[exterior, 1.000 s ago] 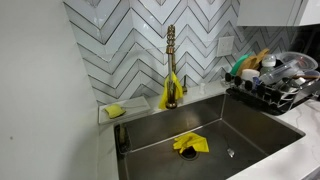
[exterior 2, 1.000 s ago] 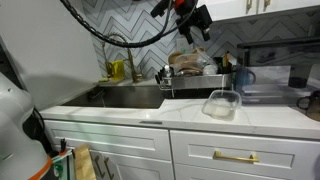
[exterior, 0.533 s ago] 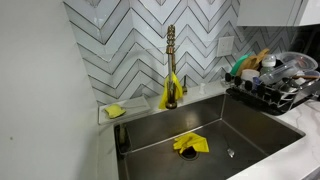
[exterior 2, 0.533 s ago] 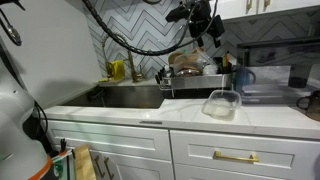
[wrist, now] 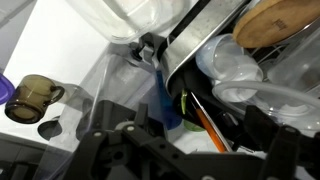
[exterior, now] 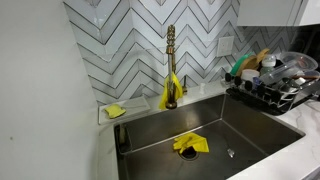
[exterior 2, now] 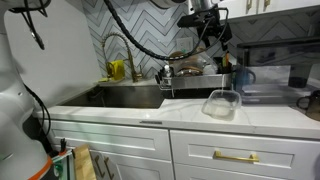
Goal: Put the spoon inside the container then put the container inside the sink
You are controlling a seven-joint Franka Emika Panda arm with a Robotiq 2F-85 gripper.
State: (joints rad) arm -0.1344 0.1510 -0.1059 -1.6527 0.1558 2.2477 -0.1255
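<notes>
The clear plastic container (exterior 2: 222, 103) sits empty on the white counter in front of the black dish rack (exterior 2: 195, 72). Its edge also shows at the top of the wrist view (wrist: 135, 15). The steel sink (exterior: 150, 132) holds a yellow cloth (exterior: 190, 144); it also shows in the other exterior view (exterior 2: 125, 97). My gripper (exterior 2: 217, 42) hangs over the rack's right end, open and empty. In the wrist view the jaws (wrist: 185, 122) straddle a thin orange-striped utensil (wrist: 205, 125) standing in the rack. I cannot tell whether it is the spoon.
A brass faucet (exterior: 171, 60) stands behind the sink with a yellow cloth draped on it. A yellow sponge (exterior: 115, 111) lies on the ledge. The rack holds bowls, lids and cups (wrist: 240, 70). A brown glass mug (wrist: 30, 97) stands on the counter.
The arm has swung to the right and lowered, shifting the gripper a little while it stays well above the dish rack. The container and sink contents have not moved.
</notes>
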